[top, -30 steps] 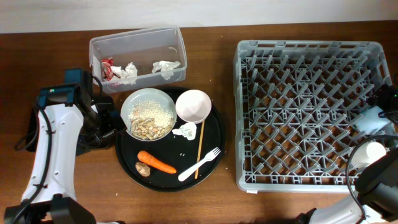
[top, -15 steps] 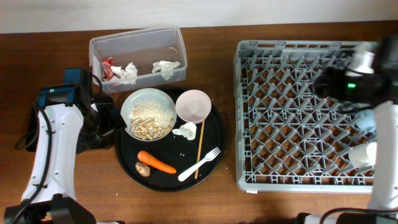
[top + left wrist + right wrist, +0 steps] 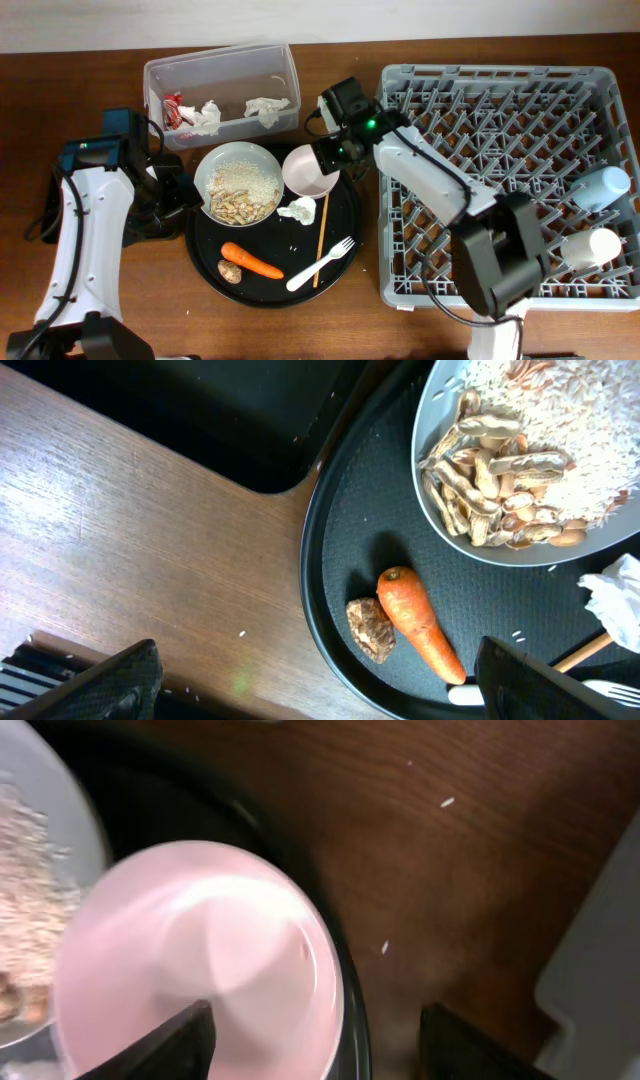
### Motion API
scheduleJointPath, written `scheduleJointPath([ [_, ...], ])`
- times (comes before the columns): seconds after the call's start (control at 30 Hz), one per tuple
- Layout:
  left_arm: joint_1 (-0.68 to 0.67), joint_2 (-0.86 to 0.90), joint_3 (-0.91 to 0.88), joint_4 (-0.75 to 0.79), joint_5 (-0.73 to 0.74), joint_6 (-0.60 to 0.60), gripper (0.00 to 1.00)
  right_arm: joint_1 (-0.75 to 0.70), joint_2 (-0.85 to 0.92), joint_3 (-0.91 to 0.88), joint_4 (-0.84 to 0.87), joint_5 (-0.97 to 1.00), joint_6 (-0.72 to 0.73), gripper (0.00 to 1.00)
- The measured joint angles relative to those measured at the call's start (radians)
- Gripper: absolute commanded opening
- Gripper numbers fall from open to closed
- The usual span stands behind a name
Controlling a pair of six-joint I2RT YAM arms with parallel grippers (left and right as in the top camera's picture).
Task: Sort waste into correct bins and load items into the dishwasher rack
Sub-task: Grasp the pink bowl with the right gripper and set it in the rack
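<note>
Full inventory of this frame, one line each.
table: 1, brown
tray: 1, black, centre-left
rice bowl: 1, pale, tray's upper left
empty bowl: 1, pinkish, tray's upper right
carrot: 1, orange, tray's lower left
lump: 1, brown, beside carrot
tissue: 1, white, mid-tray
chopsticks: count unclear, wooden, tray's right
fork: 1, white, tray's lower right
bin: 1, clear, behind tray, holds trash
rack: 1, grey, right
cups: 2, one light blue, one white, rack's right edge
left gripper: open, over tray's left edge
right gripper: open, over empty bowl's rim

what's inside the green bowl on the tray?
The bowl holds white rice and a heap of unshelled peanuts. They cover the bowl's bottom, so anything under them cannot be seen.
</note>
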Motion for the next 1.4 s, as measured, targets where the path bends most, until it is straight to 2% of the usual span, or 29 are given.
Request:
scheduleJointPath([
  [0.07, 0.0, 0.0, 0.0, 0.0, 0.0, 0.0, 1.0, 0.0, 0.039, 0.0, 0.008, 0.001, 0.009, 0.59],
  [0.1, 0.0, 0.0, 0.0, 0.0, 0.0, 0.0, 1.0, 0.0, 0.051, 0.0, 0.009, 0.0, 0.01, 0.54],
  [0.23, 0.0, 0.0, 0.0, 0.0, 0.0, 0.0, 1.0, 0.0, 0.08, 0.0, 0.006, 0.008, 0.011, 0.12],
  [0.27, 0.0, 0.0, 0.0, 0.0, 0.0, 0.0, 1.0, 0.0, 0.08, 0.0, 0.006, 0.008, 0.011, 0.06],
  [0.3, 0.0, 0.0, 0.0, 0.0, 0.0, 0.0, 1.0, 0.0, 0.08, 0.0, 0.003, 0.008, 0.013, 0.04],
  [0.5, 0.0, 0.0, 0.0, 0.0, 0.0, 0.0, 1.0, 0.0, 0.08, 0.007, -0.01, 0.008, 0.035, 0.04],
  [0.57, 0.0, 0.0, 0.0, 0.001, 0.0, 0.0, 1.0, -0.011, 0.068, 0.075, -0.092, 0.03, 0.035, 0.04],
  [0.7, 0.0, 0.0, 0.0, 0.001, 0.0, 0.0, 1.0, -0.067, -0.051, 0.264, -0.294, 0.204, 0.024, 0.04],
  [0.73, 0.0, 0.0, 0.0, 0.0, 0.0, 0.0, 1.0, -0.119, -0.151, 0.322, -0.347, 0.328, -0.002, 0.04],
  [0.87, 0.0, 0.0, 0.0, 0.002, 0.0, 0.0, 1.0, -0.282, -0.306, 0.338, -0.476, 0.531, -0.029, 0.04],
  [0.97, 0.0, 0.0, 0.0, 0.003, 0.0, 0.0, 1.0, -0.451, -0.314, 0.337, -0.467, 0.734, 0.006, 0.04],
  [1.03, 0.0, 0.0, 0.0, 0.004, 0.0, 0.0, 1.0, -0.543, -0.308, 0.337, -0.446, 0.883, 0.082, 0.04],
  [1.17, 0.0, 0.0, 0.0, 0.004, 0.0, 0.0, 1.0, -0.606, -0.204, 0.336, -0.313, 1.11, 0.133, 0.04],
  [1.33, 0.0, 0.0, 0.0, 0.006, 0.0, 0.0, 1.0, -0.673, 0.0, 0.333, -0.195, 1.152, 0.132, 0.04],
  [1.4, 0.0, 0.0, 0.0, 0.006, 0.0, 0.0, 1.0, -0.674, 0.061, 0.332, -0.112, 1.155, 0.079, 0.05],
])
